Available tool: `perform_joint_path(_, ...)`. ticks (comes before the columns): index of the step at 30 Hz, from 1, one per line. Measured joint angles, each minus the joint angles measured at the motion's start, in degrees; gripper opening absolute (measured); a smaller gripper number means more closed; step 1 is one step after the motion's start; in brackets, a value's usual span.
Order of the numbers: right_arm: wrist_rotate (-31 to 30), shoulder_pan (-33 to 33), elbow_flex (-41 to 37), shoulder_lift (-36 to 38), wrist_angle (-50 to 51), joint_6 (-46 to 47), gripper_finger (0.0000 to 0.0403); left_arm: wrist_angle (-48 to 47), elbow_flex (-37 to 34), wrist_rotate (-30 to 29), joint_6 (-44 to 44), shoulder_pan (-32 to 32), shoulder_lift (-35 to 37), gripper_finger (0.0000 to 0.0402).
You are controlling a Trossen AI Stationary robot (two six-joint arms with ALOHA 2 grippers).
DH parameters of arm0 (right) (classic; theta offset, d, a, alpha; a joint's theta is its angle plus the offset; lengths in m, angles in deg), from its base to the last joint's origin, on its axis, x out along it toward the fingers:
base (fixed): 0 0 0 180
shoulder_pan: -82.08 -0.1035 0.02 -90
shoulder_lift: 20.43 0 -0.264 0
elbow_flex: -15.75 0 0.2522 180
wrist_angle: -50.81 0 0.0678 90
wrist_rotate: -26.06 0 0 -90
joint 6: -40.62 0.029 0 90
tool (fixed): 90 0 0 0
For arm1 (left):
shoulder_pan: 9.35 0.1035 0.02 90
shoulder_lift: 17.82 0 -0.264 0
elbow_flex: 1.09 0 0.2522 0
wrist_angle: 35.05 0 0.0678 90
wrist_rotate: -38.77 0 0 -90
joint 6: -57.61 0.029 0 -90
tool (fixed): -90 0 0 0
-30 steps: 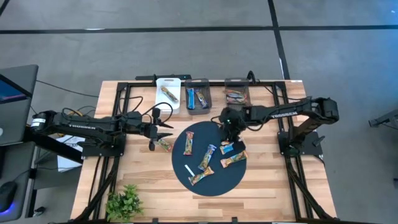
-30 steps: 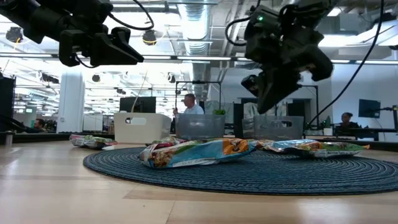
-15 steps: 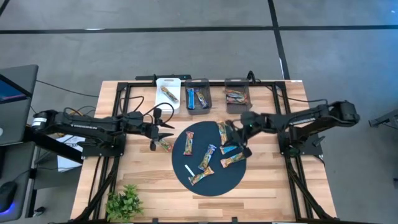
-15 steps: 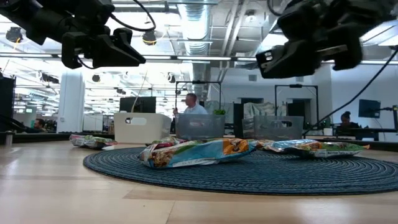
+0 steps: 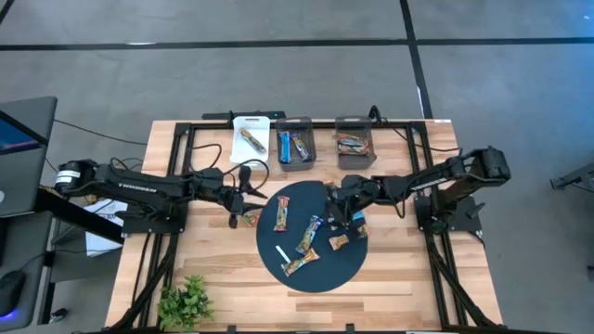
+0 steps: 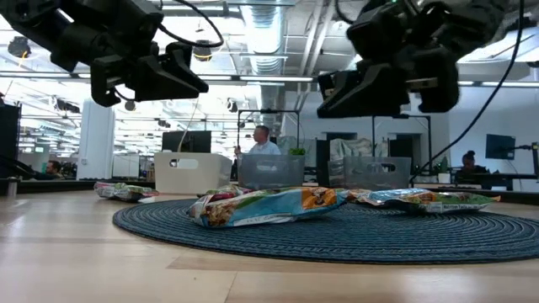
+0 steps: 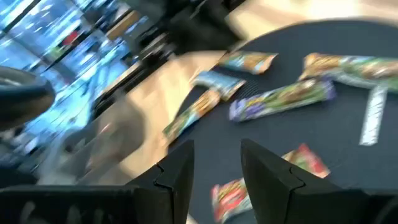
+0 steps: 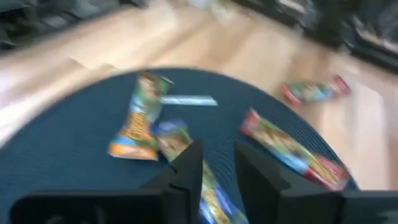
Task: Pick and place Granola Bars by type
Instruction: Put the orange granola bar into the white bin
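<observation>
Several wrapped granola bars lie flat on a round dark mat (image 5: 278,274): one at its left (image 5: 281,213), a blue-ended one (image 5: 312,225), an orange-brown one (image 5: 339,241). A reddish bar (image 5: 248,219) lies on the wood left of the mat, and a thin white stick (image 5: 282,254) lies among the bars. My left gripper (image 5: 251,198) hovers open at the mat's left rim, just beyond the reddish bar (image 7: 233,198). My right gripper (image 5: 334,199) hovers open and slanted over the mat's right part, above the bars (image 8: 140,121). Both stay clear of the mat in the low view.
Three containers stand in a row along the far edge: a white tray (image 5: 238,147) with one bar, a grey bin (image 5: 311,148) with blue bars, and a grey bin (image 5: 369,148) with multicoloured bars. A small green plant (image 5: 186,301) sits at the near left corner.
My right gripper has tipped up from pointing steeply down to a slant, staying over the mat's right part. My left gripper has moved a little to the right, toward the mat's left rim, and slightly down.
</observation>
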Motion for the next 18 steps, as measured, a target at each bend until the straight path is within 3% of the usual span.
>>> perform_joint_path(4, -11.02, 0.38, 0.66, 2.64, 5.39, -0.04, 0.0111, -0.02, 3.55, 7.83, 0.01, -0.15, -5.08, 0.0127)
perform_joint_path(6, -16.36, 0.36, 0.66, 4.56, 7.69, -0.12, 0.0115, -0.84, 6.30, 8.90, -0.59, -0.56, -8.95, 0.0127)
perform_joint_path(11, -25.13, 1.13, 0.64, 9.05, 15.83, 1.35, 0.0116, -5.86, 14.89, 5.88, -0.68, -1.73, -20.48, 0.0127)
perform_joint_path(18, -26.10, 2.61, -0.98, 13.55, 20.09, 4.05, 0.0116, -25.96, 29.44, -1.72, 0.28, -1.95, -32.44, 0.0127)
